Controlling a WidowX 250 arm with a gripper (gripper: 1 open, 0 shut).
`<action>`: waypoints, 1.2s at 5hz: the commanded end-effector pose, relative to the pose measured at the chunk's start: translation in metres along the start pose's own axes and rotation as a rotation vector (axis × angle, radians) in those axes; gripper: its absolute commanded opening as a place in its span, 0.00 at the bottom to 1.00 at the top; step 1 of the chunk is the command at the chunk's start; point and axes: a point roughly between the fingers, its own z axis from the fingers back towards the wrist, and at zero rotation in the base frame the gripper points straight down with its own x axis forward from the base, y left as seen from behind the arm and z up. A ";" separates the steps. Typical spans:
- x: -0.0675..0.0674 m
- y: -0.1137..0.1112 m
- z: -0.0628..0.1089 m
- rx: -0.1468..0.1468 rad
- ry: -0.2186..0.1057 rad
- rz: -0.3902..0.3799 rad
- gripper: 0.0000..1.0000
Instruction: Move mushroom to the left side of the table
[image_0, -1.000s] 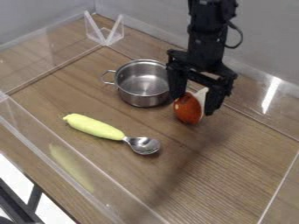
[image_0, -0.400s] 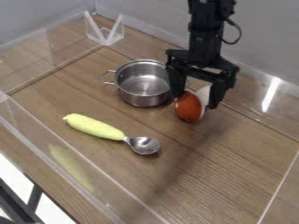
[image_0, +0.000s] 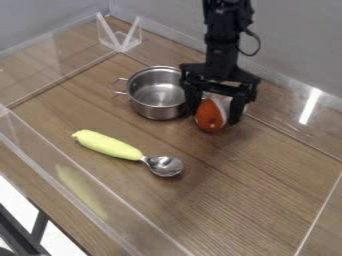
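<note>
Mushroom (image_0: 210, 117): one, orange-brown cap showing between the black jaws, on the counter (image_0: 254, 190) just right of the pot; its stem is partly visible.
Jaws: apart, one on each side of the mushroom, pointing down; contact cannot be told.
Gripper (image_0: 214, 108): one; arm cut off at the top edge.
Pot (image_0: 156, 94): one, steel.
Spoon (image_0: 128, 152): one, yellow handle, lying near the front left.
Change: gripper has shifted left and sunk lower around the mushroom since a second ago; pot has shifted slightly left; spoon unmoved.

Orange-brown mushroom (image_0: 210, 116), brown wood-grain table (image_0: 254, 190), yellow-handled spoon (image_0: 123, 151), black fingers (image_0: 190, 87).
</note>
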 end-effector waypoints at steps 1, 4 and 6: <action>0.005 -0.012 0.016 -0.015 -0.057 0.008 1.00; 0.002 -0.001 0.030 -0.010 -0.061 0.045 1.00; 0.000 0.008 0.030 -0.015 -0.062 0.066 1.00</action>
